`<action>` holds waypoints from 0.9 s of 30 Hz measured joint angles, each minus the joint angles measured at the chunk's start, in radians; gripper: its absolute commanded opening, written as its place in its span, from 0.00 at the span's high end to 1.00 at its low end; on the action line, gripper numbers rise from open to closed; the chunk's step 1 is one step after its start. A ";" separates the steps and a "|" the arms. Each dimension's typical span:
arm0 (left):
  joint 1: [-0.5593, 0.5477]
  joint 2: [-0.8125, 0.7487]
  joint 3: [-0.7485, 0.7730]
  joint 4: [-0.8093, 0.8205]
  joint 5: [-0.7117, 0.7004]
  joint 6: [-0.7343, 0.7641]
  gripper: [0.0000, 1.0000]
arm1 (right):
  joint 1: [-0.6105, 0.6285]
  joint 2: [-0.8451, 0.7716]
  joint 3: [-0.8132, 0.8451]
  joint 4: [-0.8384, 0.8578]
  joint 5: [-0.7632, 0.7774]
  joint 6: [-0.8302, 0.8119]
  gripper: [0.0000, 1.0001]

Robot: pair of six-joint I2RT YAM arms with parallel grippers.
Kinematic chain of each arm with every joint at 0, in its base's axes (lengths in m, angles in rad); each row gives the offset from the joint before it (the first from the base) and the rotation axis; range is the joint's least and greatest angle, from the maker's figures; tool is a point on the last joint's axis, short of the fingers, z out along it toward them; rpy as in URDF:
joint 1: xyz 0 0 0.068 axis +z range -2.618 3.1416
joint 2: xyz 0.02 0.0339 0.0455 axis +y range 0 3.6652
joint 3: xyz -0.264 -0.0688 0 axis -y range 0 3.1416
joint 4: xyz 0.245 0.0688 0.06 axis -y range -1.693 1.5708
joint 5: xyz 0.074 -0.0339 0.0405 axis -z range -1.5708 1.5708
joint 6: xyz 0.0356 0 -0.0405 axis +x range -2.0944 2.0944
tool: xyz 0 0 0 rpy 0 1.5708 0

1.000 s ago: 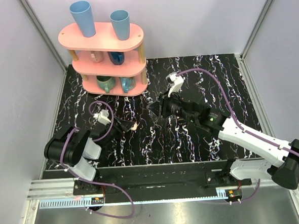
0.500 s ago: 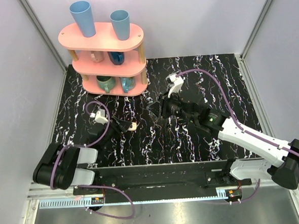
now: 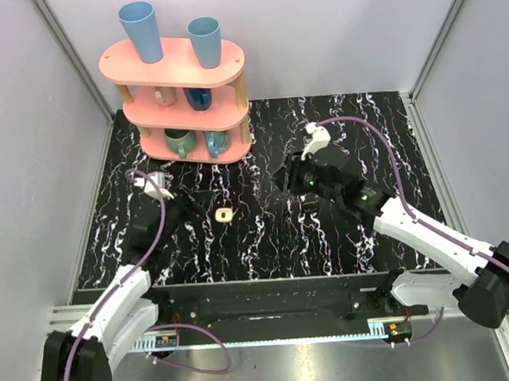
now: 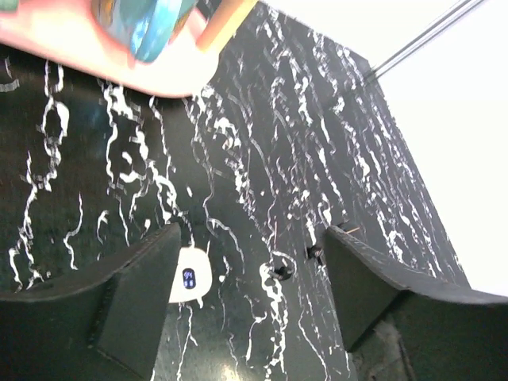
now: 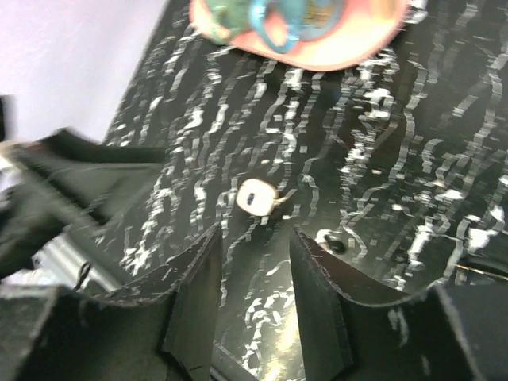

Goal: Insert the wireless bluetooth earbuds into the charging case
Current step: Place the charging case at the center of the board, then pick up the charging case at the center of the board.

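Two grippers flank a small case on a black, white-veined marble table [image 3: 266, 242].
Pale walls close it in, and a pink rack [image 3: 178, 70] bearing blue cups [image 3: 141, 29] stands back left. The charging case [image 3: 223, 214] lies cream face up between the left gripper [image 4: 250, 254] and the right gripper [image 5: 255, 238], touching neither. Both have fingers spread. The earbuds are too small to tell.

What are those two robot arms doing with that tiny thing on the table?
The little charging case lies on the black marbled table, between the two arms. The left gripper and the right gripper both point at it with open fingers, and neither one is touching or holding it. The case is too small in these views to tell whether the earbuds are inside.
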 measured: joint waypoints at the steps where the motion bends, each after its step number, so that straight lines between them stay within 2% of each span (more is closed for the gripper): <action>1: 0.000 -0.035 0.016 -0.027 -0.005 0.013 0.14 | -0.024 -0.001 -0.011 -0.010 0.000 0.007 0.44; 4: 0.000 -0.121 0.050 -0.087 -0.015 0.044 0.11 | -0.101 -0.011 -0.061 -0.038 0.000 0.029 0.38; 5: 0.000 -0.137 0.059 -0.106 -0.015 0.055 0.04 | -0.127 -0.013 -0.074 -0.053 -0.002 0.033 0.36; 6: 0.000 -0.145 0.064 -0.117 -0.012 0.063 0.01 | -0.145 -0.015 -0.083 -0.065 -0.002 0.038 0.33; 7: 0.000 -0.148 0.073 -0.132 -0.006 0.077 0.01 | -0.164 -0.018 -0.092 -0.079 -0.002 0.042 0.20; 10: 0.000 -0.137 0.099 -0.171 0.018 0.106 0.01 | -0.229 -0.024 -0.118 -0.117 -0.001 0.072 0.16; 12: 0.000 -0.121 0.116 -0.184 0.042 0.123 0.01 | -0.262 -0.024 -0.130 -0.139 0.000 0.097 0.03; 13: 0.000 -0.116 0.122 -0.188 0.052 0.128 0.01 | -0.273 -0.023 -0.135 -0.152 0.000 0.116 0.00; 20: 0.000 -0.124 0.132 -0.196 0.104 0.153 0.01 | -0.286 0.018 -0.174 -0.192 0.012 0.216 0.00; 27: 0.000 -0.216 0.148 -0.215 0.069 0.159 0.01 | -0.286 0.031 -0.190 -0.274 0.129 0.388 0.00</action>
